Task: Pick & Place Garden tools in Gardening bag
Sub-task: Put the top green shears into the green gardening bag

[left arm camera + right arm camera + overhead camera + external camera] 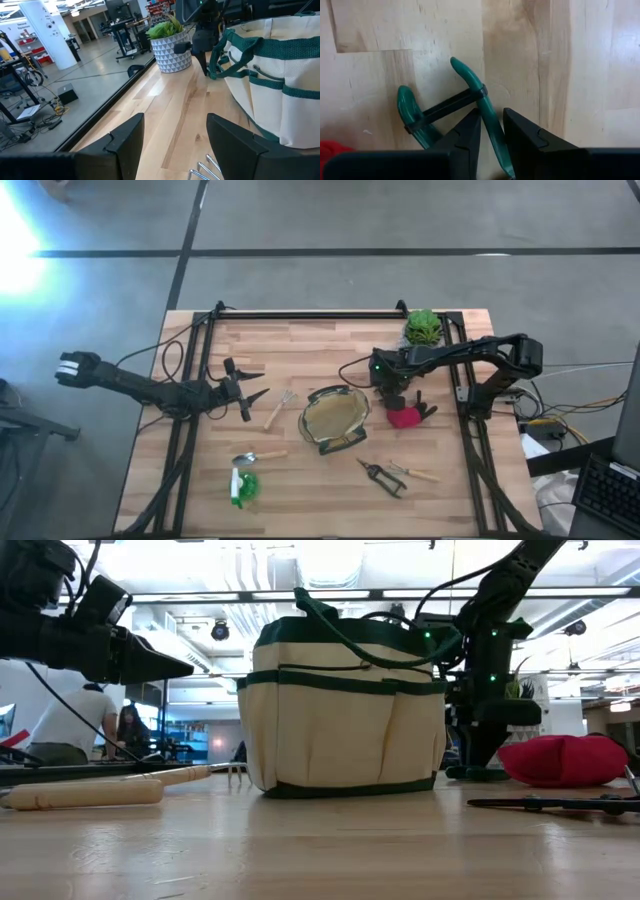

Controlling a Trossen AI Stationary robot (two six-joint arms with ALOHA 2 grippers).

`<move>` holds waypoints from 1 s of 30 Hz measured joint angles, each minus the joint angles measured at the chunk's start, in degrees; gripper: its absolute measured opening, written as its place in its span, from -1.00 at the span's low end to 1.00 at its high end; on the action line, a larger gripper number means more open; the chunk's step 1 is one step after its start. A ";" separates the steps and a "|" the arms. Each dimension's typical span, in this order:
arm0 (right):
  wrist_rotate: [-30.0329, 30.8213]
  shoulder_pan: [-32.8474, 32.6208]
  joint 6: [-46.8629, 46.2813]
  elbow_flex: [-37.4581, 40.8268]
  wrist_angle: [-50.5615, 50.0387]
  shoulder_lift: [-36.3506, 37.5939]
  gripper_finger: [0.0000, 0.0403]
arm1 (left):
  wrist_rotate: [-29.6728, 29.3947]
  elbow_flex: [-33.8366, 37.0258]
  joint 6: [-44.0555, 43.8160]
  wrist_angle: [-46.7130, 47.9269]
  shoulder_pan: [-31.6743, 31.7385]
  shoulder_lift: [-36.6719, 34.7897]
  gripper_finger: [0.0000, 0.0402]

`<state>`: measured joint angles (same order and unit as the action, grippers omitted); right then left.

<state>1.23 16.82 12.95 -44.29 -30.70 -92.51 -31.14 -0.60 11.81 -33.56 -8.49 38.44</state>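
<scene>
The olive-tan gardening bag (335, 418) stands upright mid-table. My right gripper (395, 395) is right of it, beside the red glove (405, 417), pointing down and part open around a green-handled tool (445, 107). My left gripper (245, 390) is open and empty, left of the wooden-handled fork (278, 410), whose tines (205, 170) lie between its fingers' line of sight. The trowel (255, 456) and a bright green piece (243, 485) lie near the front left. The black-handled shears (383, 477) lie near the front right. My right gripper has one of the tool's two green handles (490, 117) between its two fingers. The fingers come from above, pointing down, and lie across the handle. The tool's other handle (410, 112) and the black strap joining them lie flat on the table.
A green plant in a white pot (423, 328) stands at the far right. A wooden-handled tool (415, 471) lies beside the shears. Black frame rails (190, 430) run along the table's left, right and far sides. Bare wood shows between my left gripper and the far edge.
</scene>
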 joint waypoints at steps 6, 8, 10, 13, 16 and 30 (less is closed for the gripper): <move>-0.20 0.13 0.19 0.10 0.03 1.06 -0.67 | -0.01 -0.02 -0.02 0.01 0.02 0.00 0.09; -0.26 0.11 0.21 0.20 0.02 1.47 -0.72 | 0.00 0.00 -0.02 0.01 0.00 0.00 0.09; -0.28 0.11 0.26 0.23 -0.05 1.66 -0.80 | -0.02 -0.02 0.00 0.00 0.02 0.00 0.09; -0.30 0.11 0.83 0.22 -0.09 1.61 -0.90 | -0.02 -0.02 -0.01 0.02 0.02 0.00 0.09; -0.26 0.11 0.98 0.22 -0.11 1.59 -0.90 | -0.01 -0.01 -0.01 0.02 0.01 0.00 0.09; -0.20 0.11 0.83 0.22 -0.18 1.59 -0.90 | 0.00 -0.02 0.00 0.02 0.00 0.00 0.09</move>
<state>1.04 16.93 13.78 -44.07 -30.87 -90.91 -31.14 -0.62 11.81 -33.54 -8.49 38.44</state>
